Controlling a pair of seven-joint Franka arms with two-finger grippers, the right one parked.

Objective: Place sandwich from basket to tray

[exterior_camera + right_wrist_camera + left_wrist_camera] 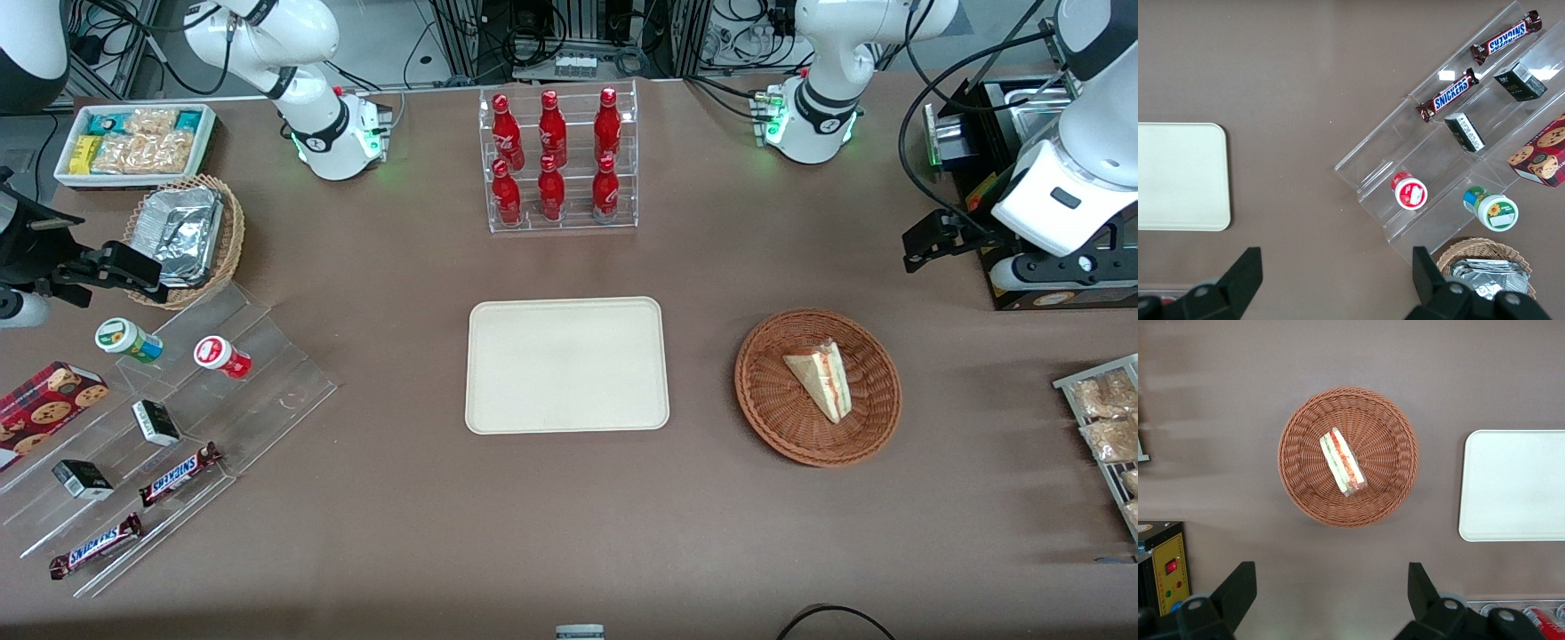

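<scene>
Beside tray (567, 365), sandwich (822, 377) in basket (769, 391), gripper (1331, 587) open above

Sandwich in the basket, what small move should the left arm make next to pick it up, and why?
Probably move the gripper over the sandwich and lower it. The fingers are open and hold nothing, the gripper hangs high, off to one side of the basket, and the sandwich lies untouched in the basket's middle. The tray beside it waits.
</scene>
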